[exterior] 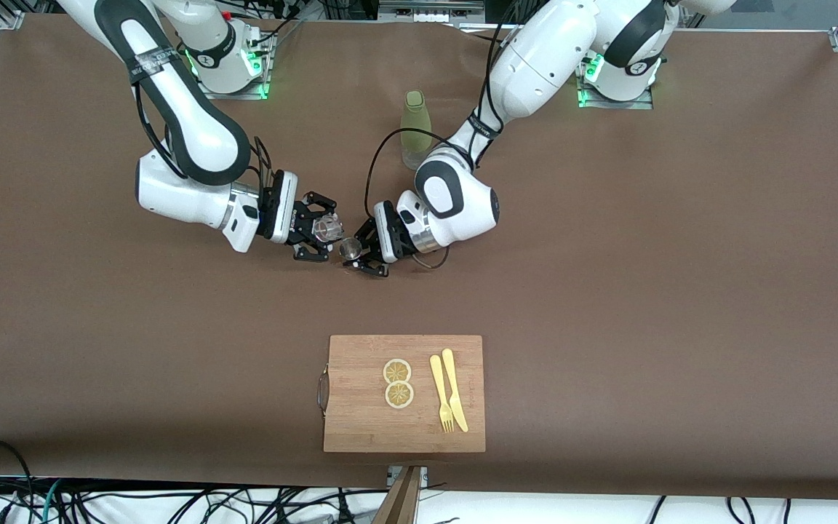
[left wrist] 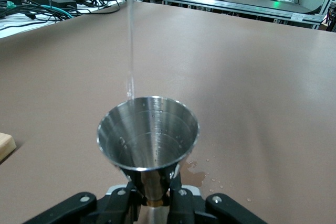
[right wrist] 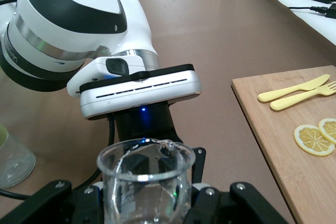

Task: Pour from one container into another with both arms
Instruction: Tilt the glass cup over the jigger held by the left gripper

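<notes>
My right gripper is shut on a clear glass beaker, tipped toward the left arm's hand. The beaker is low in the right wrist view, with my right gripper clamped round its lower part. My left gripper is shut on the stem of a steel measuring cup, just above the table. In the left wrist view the cup stands upright above my left gripper. A thin stream of water falls onto its rim. The cup is wet inside.
Spilled water drops lie on the brown table by the cup. A pale green bottle stands near the left arm's base. A wooden cutting board near the front camera carries two lemon slices and a yellow fork and knife.
</notes>
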You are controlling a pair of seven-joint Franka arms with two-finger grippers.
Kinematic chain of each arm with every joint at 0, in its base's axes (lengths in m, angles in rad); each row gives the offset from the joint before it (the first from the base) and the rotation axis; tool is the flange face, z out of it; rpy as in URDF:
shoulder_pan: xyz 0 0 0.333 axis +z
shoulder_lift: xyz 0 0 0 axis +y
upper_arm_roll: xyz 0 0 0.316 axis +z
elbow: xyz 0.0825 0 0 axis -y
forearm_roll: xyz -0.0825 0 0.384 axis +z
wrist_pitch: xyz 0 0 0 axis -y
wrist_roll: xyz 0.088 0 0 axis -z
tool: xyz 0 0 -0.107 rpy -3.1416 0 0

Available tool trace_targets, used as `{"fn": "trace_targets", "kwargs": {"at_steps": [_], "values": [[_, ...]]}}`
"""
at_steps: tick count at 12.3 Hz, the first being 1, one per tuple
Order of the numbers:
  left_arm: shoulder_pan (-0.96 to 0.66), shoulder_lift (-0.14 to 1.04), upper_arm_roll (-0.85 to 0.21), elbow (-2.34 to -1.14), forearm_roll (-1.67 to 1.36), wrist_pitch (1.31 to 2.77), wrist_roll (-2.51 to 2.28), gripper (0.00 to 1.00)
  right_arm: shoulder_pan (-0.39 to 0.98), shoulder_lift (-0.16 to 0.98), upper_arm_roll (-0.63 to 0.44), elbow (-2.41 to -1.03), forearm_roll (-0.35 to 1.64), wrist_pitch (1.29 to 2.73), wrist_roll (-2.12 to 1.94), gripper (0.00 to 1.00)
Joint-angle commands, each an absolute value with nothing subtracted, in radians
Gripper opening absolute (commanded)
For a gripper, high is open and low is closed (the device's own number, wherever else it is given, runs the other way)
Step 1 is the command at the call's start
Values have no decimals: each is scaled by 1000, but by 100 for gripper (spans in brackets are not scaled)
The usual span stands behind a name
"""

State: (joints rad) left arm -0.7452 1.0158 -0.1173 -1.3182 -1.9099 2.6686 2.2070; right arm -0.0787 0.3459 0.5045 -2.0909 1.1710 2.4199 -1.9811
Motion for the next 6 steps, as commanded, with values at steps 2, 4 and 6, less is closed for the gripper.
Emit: {"fn": "trace_targets", "kwargs": {"at_steps": [2, 4, 6], "values": [[-756, 1032, -112, -1281, -1953, 2686, 2217, 0, -63, 331, 506, -2102, 1161, 2447, -1956, 6], [-758, 1032, -112, -1281, -1953, 2686, 2217, 0, -63, 331, 506, -2102, 1160, 2448, -1956, 6], [-756, 1032, -112, -1281, -1953, 2686, 2217, 0, -63, 331, 506, -2102, 1161, 2448, -1956, 6]]}}
